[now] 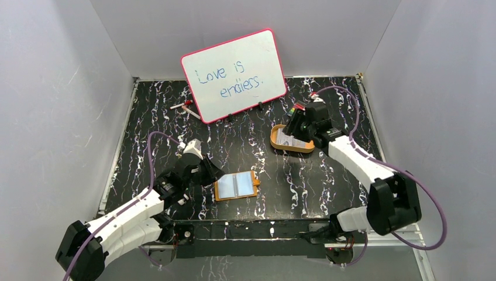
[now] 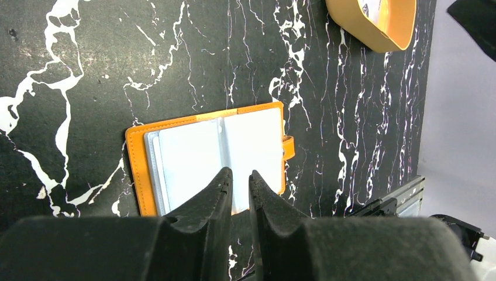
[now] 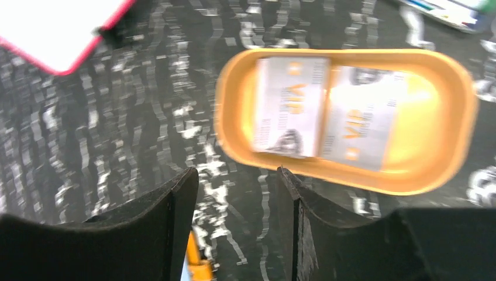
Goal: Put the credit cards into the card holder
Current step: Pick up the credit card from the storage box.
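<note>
The card holder [image 1: 237, 185] lies open and flat on the black marbled table, its clear sleeves up and orange rim showing [image 2: 216, 155]. My left gripper [image 1: 212, 174] hovers just left of it, its jaws nearly together with nothing between them [image 2: 240, 175]. Two pale credit cards printed "VIP" [image 3: 290, 105] [image 3: 362, 117] lie side by side in an orange oval tray [image 3: 351, 178]. My right gripper [image 1: 298, 126] hangs over that tray [image 1: 275, 140], open and empty [image 3: 237, 175]. An orange corner of the card holder [image 3: 196, 263] peeks between its fingers.
A pink-rimmed whiteboard [image 1: 234, 75] reading "Love is endless" leans at the back centre. A red pen [image 1: 186, 105] lies at its left foot, and coloured markers [image 1: 297, 109] lie behind the tray. Grey walls close in the table on three sides.
</note>
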